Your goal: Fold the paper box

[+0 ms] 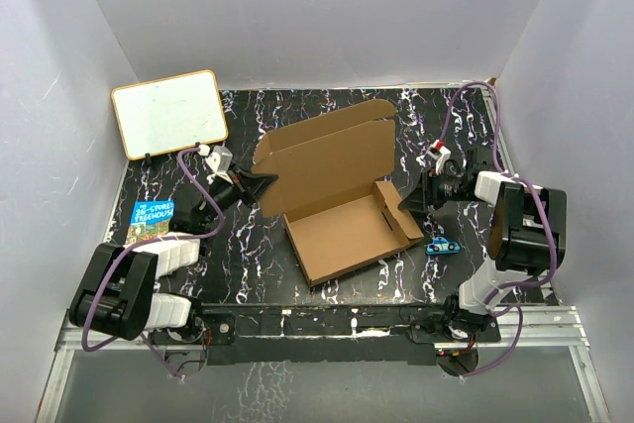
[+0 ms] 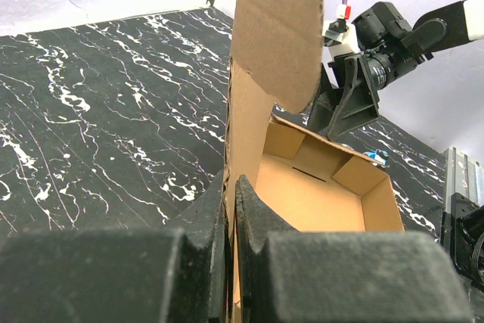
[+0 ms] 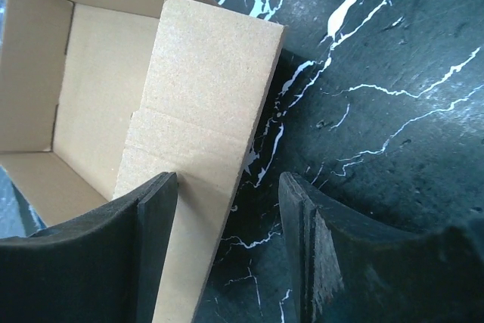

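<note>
Though half-folded, brown paper box (image 1: 347,230) with raised lid (image 1: 327,160)

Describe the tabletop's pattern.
Black with white marble-like veins; the table shows best in the left wrist view.

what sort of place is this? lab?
Most likely a lab test cell: marbled black table boxed in by plain white walls, left arm and right arm bolted at its edge, props like a whiteboard and toy car.
</note>
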`<action>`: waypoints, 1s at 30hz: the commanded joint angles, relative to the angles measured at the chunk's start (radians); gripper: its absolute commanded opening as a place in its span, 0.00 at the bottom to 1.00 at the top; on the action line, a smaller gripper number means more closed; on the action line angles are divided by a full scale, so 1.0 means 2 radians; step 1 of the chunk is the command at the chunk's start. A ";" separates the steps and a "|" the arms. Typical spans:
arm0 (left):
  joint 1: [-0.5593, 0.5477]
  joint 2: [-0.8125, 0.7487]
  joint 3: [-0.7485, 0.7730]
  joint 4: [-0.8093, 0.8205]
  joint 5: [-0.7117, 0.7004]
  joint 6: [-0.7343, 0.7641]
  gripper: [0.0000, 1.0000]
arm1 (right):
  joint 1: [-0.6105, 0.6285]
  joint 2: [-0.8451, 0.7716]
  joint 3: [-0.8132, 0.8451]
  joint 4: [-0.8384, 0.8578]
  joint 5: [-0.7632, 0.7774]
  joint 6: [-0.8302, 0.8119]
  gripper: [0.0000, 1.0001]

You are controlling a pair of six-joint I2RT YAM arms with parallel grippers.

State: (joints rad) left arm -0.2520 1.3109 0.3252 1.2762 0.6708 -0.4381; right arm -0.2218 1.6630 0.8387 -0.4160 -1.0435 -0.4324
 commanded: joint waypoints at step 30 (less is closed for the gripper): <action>-0.008 -0.025 0.000 -0.013 -0.009 0.014 0.00 | 0.049 -0.037 0.003 -0.018 -0.032 -0.022 0.61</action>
State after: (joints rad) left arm -0.2596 1.3083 0.3252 1.2472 0.6510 -0.4290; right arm -0.1497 1.6562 0.8433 -0.5003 -1.1683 -0.4698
